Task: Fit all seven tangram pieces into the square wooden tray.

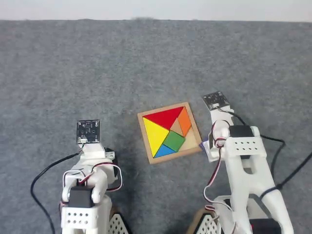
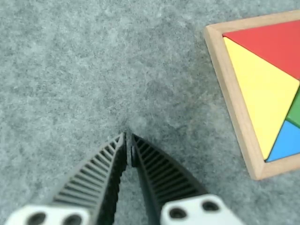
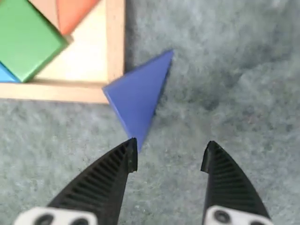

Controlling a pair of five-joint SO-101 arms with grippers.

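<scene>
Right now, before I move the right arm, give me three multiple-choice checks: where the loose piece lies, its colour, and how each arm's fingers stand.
1. Where is the loose triangle relative to the tray?
A) inside it
B) on the carpet, against its outer corner
C) far from it

2. What colour is it?
A) orange
B) yellow
C) violet-blue

3. How do the fingers of the left gripper and the right gripper stand?
A) left shut, right open
B) both open
C) left open, right shut

Answers:
1 B: the right wrist view shows it outside the rim, at the corner.
2 C: its whole face is violet-blue.
3 A: the left fingers meet at their tips, while the right ones stand apart.
</scene>
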